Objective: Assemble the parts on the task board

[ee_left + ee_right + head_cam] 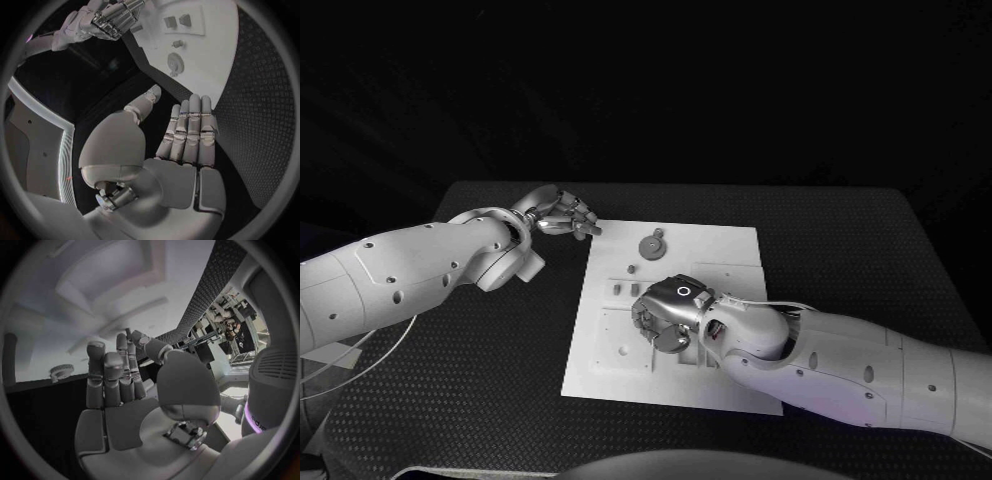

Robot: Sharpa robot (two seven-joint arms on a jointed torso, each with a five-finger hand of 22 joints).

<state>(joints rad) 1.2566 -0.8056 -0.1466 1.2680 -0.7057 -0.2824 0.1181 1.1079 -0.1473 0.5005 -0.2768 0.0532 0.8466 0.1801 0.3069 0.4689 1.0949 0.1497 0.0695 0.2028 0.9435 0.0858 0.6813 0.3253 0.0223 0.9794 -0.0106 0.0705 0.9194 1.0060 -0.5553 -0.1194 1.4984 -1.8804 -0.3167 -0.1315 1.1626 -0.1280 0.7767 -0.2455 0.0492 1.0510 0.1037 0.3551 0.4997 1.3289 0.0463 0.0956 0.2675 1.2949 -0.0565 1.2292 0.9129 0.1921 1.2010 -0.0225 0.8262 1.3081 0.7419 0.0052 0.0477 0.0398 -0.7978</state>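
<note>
The white task board (718,245) lies in the middle of the black table. A round grey part (652,243) sits near its far edge, with small grey parts (630,268) closer in. My left hand (563,215) hovers by the board's far left corner with nothing in it; the left wrist view shows its fingers (190,130) straight and the thumb apart. My right hand (671,310) is palm down over the board's middle, fingers bent above it. In the right wrist view its thumb (156,347) meets a fingertip; I cannot tell whether a part is pinched there.
Recessed slots and low raised fixtures (625,335) mark the board's near left area. Black textured table (848,230) surrounds the board on all sides. The round part (175,62) and the right hand (112,20) also appear in the left wrist view.
</note>
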